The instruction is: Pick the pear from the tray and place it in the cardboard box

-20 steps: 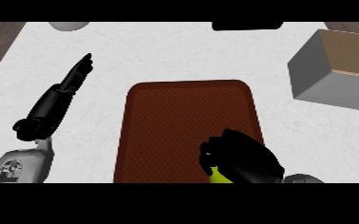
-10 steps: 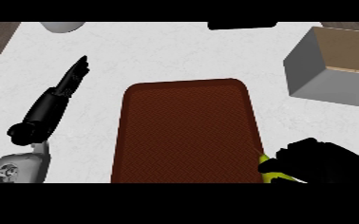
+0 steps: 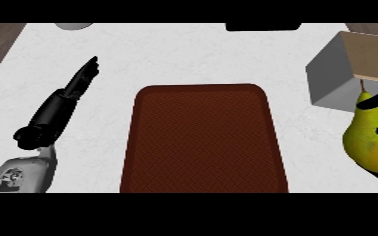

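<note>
The yellow-green pear [image 3: 360, 136] hangs at the view's right edge, off the tray and just below the cardboard box [image 3: 341, 75]. A black finger of my right hand [image 3: 371, 100] shows, curled across the pear's neck, and small bits of the hand show beside and under the pear; the rest of that hand is out of view. The brown tray [image 3: 203, 139] lies bare in the middle of the white counter. My left hand [image 3: 65, 102] rests on the counter left of the tray, open, fingers straight and pointing away from me. The box stands open at the right, its grey wall facing me.
A grey round object [image 3: 74, 26] sits at the counter's far left edge. A black object [image 3: 263, 26] lies at the far edge, right of centre. White counter [image 3: 184, 55] spreads between the tray and those things.
The right hand has carried the pear from the tray's front right corner up and to the right, to just below the box. The left hand has stayed in place.
</note>
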